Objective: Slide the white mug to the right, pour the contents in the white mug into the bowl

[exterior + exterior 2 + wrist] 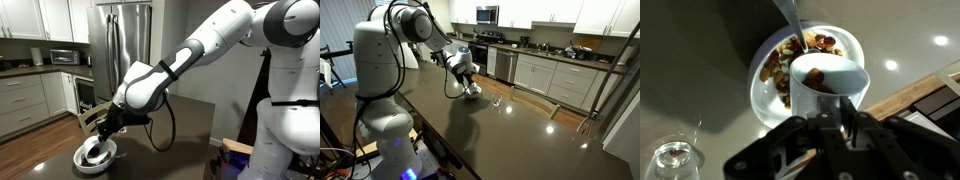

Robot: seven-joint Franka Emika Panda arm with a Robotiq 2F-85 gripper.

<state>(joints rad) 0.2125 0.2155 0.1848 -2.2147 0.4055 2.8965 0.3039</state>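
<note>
From the wrist view I see my gripper (835, 122) clamped on the white mug (830, 72). Its dark fingers (823, 128) pinch the mug's near wall at the rim, with no gap showing between pads and ceramic. The mug hangs over the near right part of the bowl (758, 95) and covers that stretch of the bowl's rim. I see brown pieces (815, 78) inside the mug, against its left wall. The bowl sits on the dark countertop (700, 60) and holds a heap of brown and reddish food pieces (775, 62), with a metal spoon (790, 18) leaning out over its far edge. A small clear glass (672, 160) stands upright on the counter to the near left of the bowl, well apart from it. A strip of wooden floor (905, 95) shows beyond the counter's right edge. In an exterior view the white arm (170, 68) reaches down from the right, with the gripper (103, 128) just above the bowl (84, 160) near the counter's edge, and a steel refrigerator (125, 40) stands behind. In an exterior view from across the counter, the gripper (468, 80) and the bowl (473, 93) are small at the far end. The mug looks tipped towards the bowl, though at this size I cannot be sure.
</note>
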